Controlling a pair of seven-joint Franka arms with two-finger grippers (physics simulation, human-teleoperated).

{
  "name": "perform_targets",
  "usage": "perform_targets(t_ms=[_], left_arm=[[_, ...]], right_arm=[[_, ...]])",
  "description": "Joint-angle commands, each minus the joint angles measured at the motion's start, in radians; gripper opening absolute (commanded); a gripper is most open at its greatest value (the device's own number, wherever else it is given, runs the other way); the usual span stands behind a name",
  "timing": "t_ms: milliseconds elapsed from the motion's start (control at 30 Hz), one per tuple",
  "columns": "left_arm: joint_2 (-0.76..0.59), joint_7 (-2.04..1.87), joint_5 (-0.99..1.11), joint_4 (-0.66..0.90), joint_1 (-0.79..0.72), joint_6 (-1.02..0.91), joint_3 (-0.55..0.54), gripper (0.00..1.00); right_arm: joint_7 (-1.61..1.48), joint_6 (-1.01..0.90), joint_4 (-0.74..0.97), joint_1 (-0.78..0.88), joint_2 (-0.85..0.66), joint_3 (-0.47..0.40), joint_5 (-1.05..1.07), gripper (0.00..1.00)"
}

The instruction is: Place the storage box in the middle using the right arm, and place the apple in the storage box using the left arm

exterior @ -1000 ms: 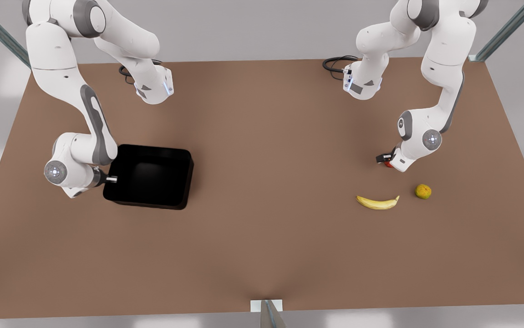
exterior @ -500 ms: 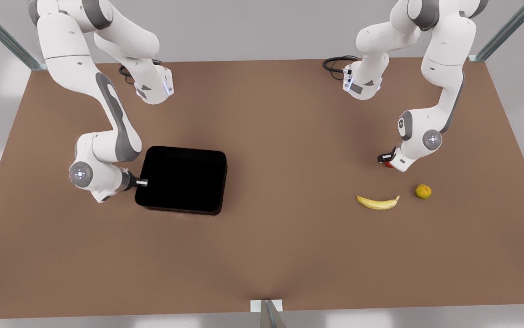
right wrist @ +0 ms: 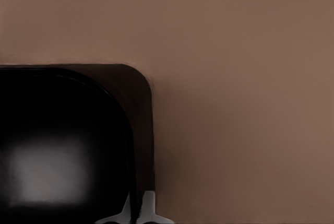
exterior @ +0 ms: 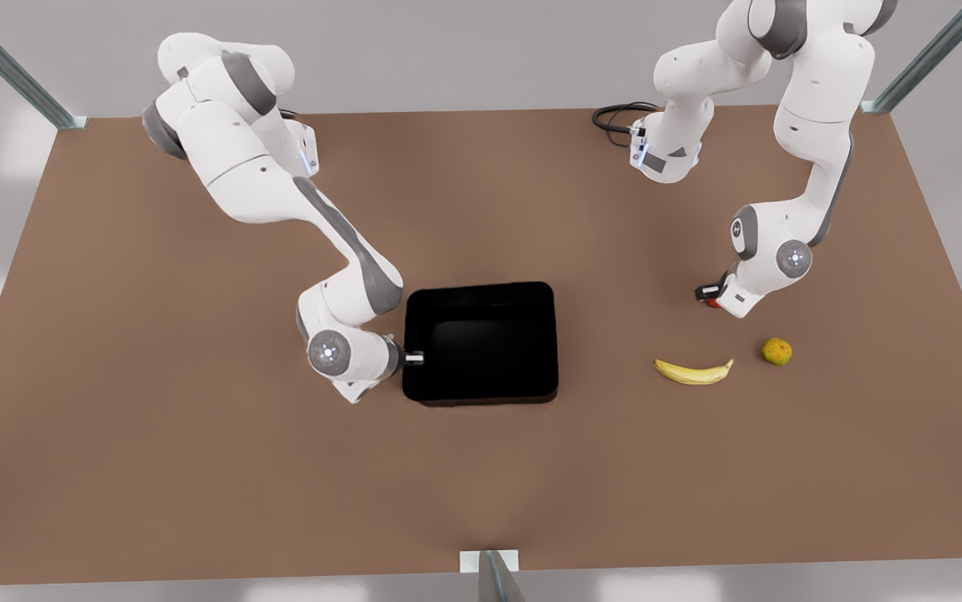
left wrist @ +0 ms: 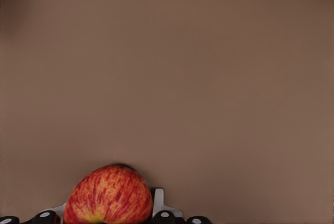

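The black storage box (exterior: 481, 343) sits near the middle of the brown table (exterior: 481, 468). On the side of it toward the front view's left, my right gripper (exterior: 414, 358) is shut on its wall. The right wrist view has the box's rounded corner (right wrist: 141, 109) and my right gripper (right wrist: 139, 209) pinching the rim. At the front view's right, my left gripper (exterior: 710, 293) is low over the table, shut on the red apple (exterior: 713, 302). The streaked red apple (left wrist: 109, 195) sits between my left gripper's (left wrist: 108, 209) fingers (left wrist: 158, 202).
A yellow banana (exterior: 694, 371) and an orange-green fruit (exterior: 776, 351) lie on the table just nearer the camera than the left gripper. Black cables (exterior: 618, 117) lie at the arm bases along the far edge.
My right arm has pulled the storage box across the table from the front view's left to the middle. The left gripper has stayed put with the apple in it.
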Motion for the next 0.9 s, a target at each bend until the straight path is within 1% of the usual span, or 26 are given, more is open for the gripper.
perform_targets(t_ms=[0, 67, 100, 200, 267, 300, 367, 400, 467, 533, 567, 600, 633, 667, 700, 767, 833, 867], left_arm=[[0.000, 0.000, 0.000, 0.001, 0.000, 0.000, 0.000, 0.67], [0.005, 0.000, 0.000, 0.004, 0.000, 0.000, 0.000, 0.66], [0.006, 0.000, 0.000, 0.004, 0.000, 0.000, 0.000, 0.66], [0.003, 0.000, 0.000, 0.004, 0.000, -0.002, 0.000, 0.66], [-0.003, 0.000, 0.000, 0.004, 0.000, -0.008, 0.000, 0.65], [-0.003, 0.000, 0.000, 0.004, 0.000, -0.008, 0.000, 0.65], [-0.004, 0.000, 0.000, 0.005, 0.000, -0.008, 0.000, 0.65], [-0.029, -0.011, 0.000, 0.005, -0.005, -0.023, 0.000, 0.65], [-0.078, -0.023, 0.000, 0.016, -0.012, -0.080, -0.002, 0.65], [-0.103, -0.092, 0.002, 0.053, -0.058, -0.120, -0.006, 0.65], [-0.101, -0.176, -0.001, 0.125, -0.100, -0.186, -0.029, 0.65], [-0.086, -0.297, -0.001, 0.212, -0.130, -0.239, -0.084, 0.65], [-0.058, -0.379, -0.001, 0.295, -0.166, -0.291, -0.115, 0.65], [-0.014, -0.472, -0.001, 0.410, -0.227, -0.336, -0.120, 0.65], [0.071, -0.581, -0.001, 0.559, -0.302, -0.379, -0.120, 0.65], [0.261, -0.747, 0.002, 0.849, -0.376, -0.396, -0.149, 0.65], [0.400, -0.903, 0.006, 1.051, -0.497, -0.399, -0.150, 0.65], [0.489, -0.995, 0.008, 1.189, -0.557, -0.397, -0.149, 0.65]], right_arm=[[0.002, -0.003, 0.008, 0.003, 0.008, 0.000, -0.007, 0.21], [0.001, -0.009, 0.034, 0.020, 0.034, -0.003, -0.015, 0.22], [0.002, -0.009, 0.048, 0.024, 0.040, -0.003, -0.028, 1.00], [0.004, -0.032, 0.069, 0.021, 0.020, -0.003, -0.035, 1.00], [0.017, -0.107, 0.081, 0.000, -0.035, -0.003, -0.033, 1.00], [0.016, -0.174, 0.072, -0.028, -0.085, -0.003, -0.033, 1.00], [-0.061, -0.368, 0.063, -0.147, -0.207, -0.001, -0.033, 1.00], [-0.165, -0.461, 0.064, -0.229, -0.263, -0.001, -0.035, 1.00], [-0.289, -0.580, 0.080, -0.373, -0.331, -0.003, -0.113, 1.00], [-0.314, -0.641, 0.080, -0.511, -0.406, 0.000, -0.217, 1.00], [-0.423, -0.647, 0.080, -0.572, -0.449, 0.000, -0.263, 1.00], [-0.435, -0.653, 0.081, -0.630, -0.484, -0.001, -0.266, 1.00], [-0.440, -0.659, 0.081, -0.626, -0.501, -0.021, -0.266, 1.00], [-0.441, -0.678, 0.080, -0.467, -0.523, -0.208, -0.252, 1.00], [-0.441, -0.669, 0.081, -0.459, -0.526, -0.227, -0.228, 1.00], [-0.437, -0.667, 0.083, -0.465, -0.521, -0.218, -0.223, 1.00], [-0.435, -0.670, 0.083, -0.465, -0.521, -0.218, -0.223, 1.00], [-0.432, -0.672, 0.083, -0.457, -0.523, -0.218, -0.223, 1.00]])
